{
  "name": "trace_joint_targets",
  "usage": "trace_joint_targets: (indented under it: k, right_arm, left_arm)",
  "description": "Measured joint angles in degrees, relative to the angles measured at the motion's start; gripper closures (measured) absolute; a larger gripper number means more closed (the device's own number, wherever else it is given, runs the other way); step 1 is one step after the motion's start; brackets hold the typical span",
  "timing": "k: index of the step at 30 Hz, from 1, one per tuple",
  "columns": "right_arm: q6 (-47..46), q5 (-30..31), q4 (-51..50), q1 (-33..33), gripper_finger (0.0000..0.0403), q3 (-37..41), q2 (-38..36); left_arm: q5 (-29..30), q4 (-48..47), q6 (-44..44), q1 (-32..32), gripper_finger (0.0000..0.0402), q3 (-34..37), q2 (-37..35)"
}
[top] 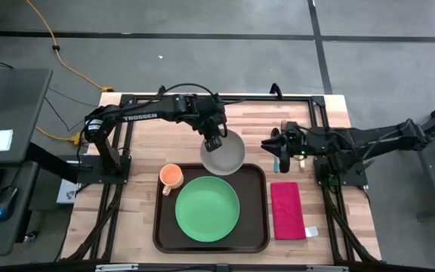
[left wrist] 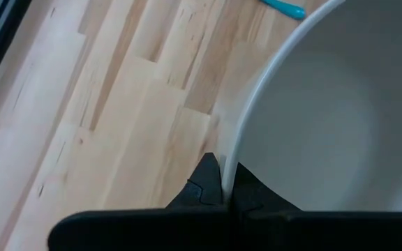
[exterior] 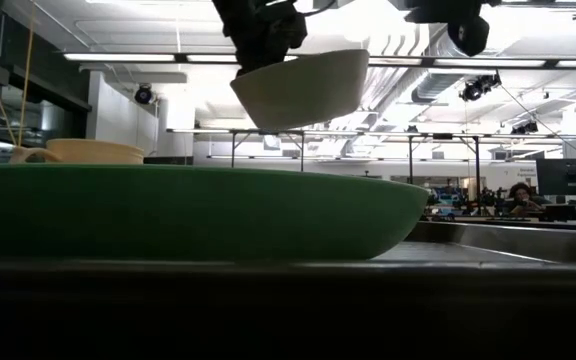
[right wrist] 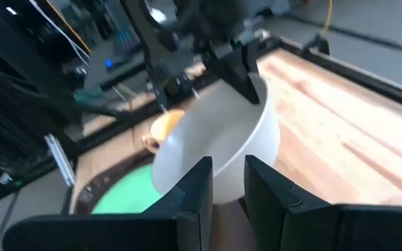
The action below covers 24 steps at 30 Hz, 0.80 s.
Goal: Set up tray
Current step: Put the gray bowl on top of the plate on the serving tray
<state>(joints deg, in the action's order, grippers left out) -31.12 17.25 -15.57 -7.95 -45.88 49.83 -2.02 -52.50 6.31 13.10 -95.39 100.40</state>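
Note:
A white bowl hangs in the air over the far edge of the dark brown tray, with my left gripper shut on its rim. In the low view the bowl is well above the green plate. That plate lies in the middle of the tray, and an orange cup stands at the tray's far left corner. My right gripper floats to the right of the bowl, pointing at it, fingers a little apart with nothing between them. My left gripper pinches the bowl's rim on the bowl's far-left side, one finger inside the bowl and one outside. The fingers slant down from the table's far left. The bowl hangs lifted clear, tilted, its open side up.
A red napkin lies on the wooden table right of the tray. A teal-handled utensil and a fork lie under the right arm. Black frame rails run along the table's left, right and far sides.

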Motion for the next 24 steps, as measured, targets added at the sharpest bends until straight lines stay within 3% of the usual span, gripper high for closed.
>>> trace_joint_targets:
  k: [12,24]
  right_arm:
    - [-2.87,-7.01,-8.65,4.24,0.0297,-10.98,10.27]
    - [-10.19,-14.98,-10.34,7.47,0.0256,-12.27,16.26]
  left_arm:
    - [1.55,-0.86,0.00,0.00,0.0385,0.00,0.00]
    - [3.08,-0.84,0.55,0.87,0.0385,0.02,0.00]
